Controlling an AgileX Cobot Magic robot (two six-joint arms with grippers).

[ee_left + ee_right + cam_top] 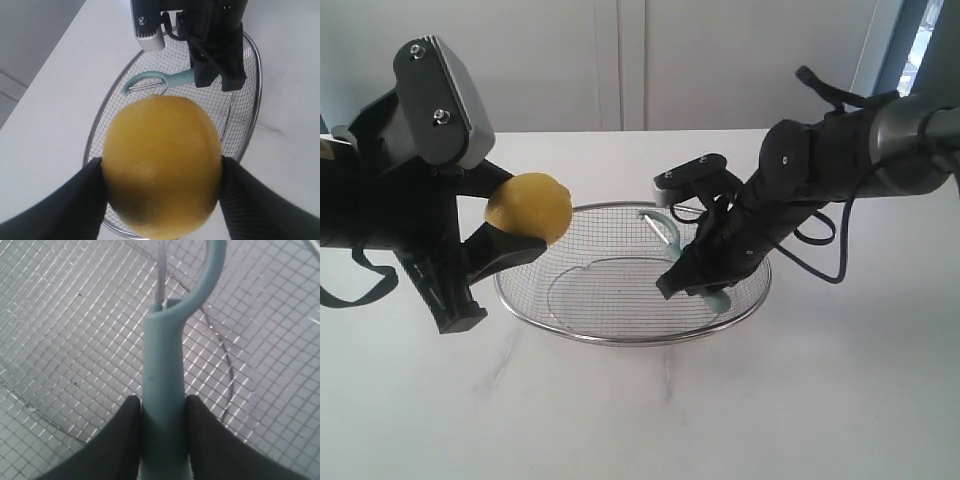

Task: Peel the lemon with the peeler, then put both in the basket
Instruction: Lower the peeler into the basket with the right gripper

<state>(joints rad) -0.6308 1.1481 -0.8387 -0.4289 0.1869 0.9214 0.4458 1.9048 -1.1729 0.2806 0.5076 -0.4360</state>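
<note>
1. Lemon (162, 165): clamped in my left gripper (520, 217), one dark finger (75, 200) pressed on each side of it. The skin facing the wrist camera is smooth and yellow.
2. Lemon position: raised off the white table (770, 400), at the left rim of the basket (620, 340) in the exterior view. It touches nothing but my fingers.
3. Peeler (162, 390): grasped by my right gripper (695, 282). Both pads sit tight against the pale teal handle near its lower end.
4. Peeler orientation: the curved head and thin blade point away from my right wrist, toward the far rim of the basket. In the exterior view the handle end shows just below my fingers.
5. Peeler position: inside the outline of the basket, above the wire mesh on its right half. I cannot tell whether the handle touches the mesh.
6. Lemon and peeler are apart, with the open mesh of the basket between them.
7. Basket: upright on the table, between my two arms.
</note>
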